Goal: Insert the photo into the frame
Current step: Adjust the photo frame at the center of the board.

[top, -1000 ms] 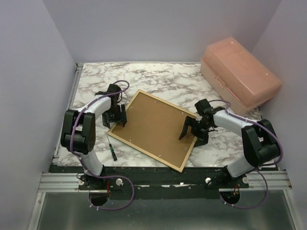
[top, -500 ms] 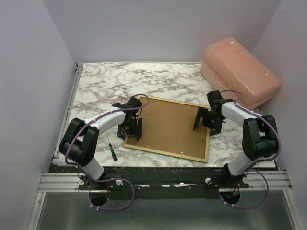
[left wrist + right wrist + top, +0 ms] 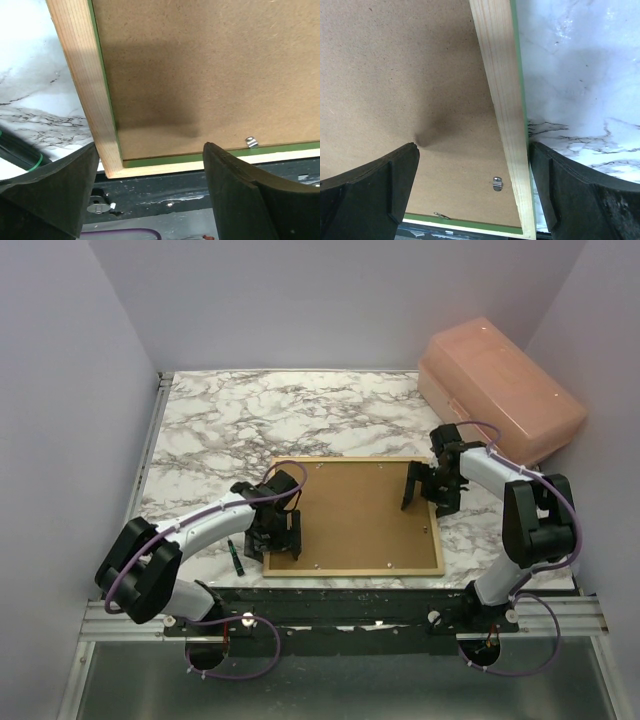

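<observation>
As jaws straddle frame [image 3: 509, 125] (face-down), marble [image 3: 300, 410] beyond

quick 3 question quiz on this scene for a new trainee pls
1. True or false: the thin-railed rectangular picture frame lies green face up.
2. What lies just left of the frame? A) small black-and-green tool B) red mug C) blue sponge
3. Fill in: the left gripper and right gripper both have ___ jaws.
Key: 1 false, its pale wood back is up; 2 A; 3 open.
</observation>
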You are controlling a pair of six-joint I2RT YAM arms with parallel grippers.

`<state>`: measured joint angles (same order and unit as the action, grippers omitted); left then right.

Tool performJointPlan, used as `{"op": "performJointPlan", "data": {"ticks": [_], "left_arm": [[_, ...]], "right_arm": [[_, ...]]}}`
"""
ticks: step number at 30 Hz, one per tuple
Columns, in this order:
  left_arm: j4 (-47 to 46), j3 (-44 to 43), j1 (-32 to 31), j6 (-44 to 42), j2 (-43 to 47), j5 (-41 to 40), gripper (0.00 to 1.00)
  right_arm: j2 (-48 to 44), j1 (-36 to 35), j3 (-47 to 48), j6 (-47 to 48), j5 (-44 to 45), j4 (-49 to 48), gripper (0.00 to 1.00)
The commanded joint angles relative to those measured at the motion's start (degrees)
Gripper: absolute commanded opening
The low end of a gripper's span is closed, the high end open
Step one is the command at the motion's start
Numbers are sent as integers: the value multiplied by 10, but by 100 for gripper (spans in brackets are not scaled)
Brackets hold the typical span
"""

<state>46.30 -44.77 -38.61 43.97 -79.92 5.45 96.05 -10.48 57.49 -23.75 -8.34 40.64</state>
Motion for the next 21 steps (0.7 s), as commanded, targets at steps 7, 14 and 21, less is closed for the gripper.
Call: {"op": "performJointPlan", "data": {"ticks": [7, 14, 21], "left_arm": [[79, -37, -6, 65, 66, -106, 98], [93, -60, -6, 67, 165, -144, 99], [2, -27, -2, 75, 268, -58, 98]], "right_arm": [[43, -29, 5, -14, -93, -57, 100], [36, -60, 8, -32, -37, -40, 100], [-38, -65, -33, -48, 52, -13, 100]]}}
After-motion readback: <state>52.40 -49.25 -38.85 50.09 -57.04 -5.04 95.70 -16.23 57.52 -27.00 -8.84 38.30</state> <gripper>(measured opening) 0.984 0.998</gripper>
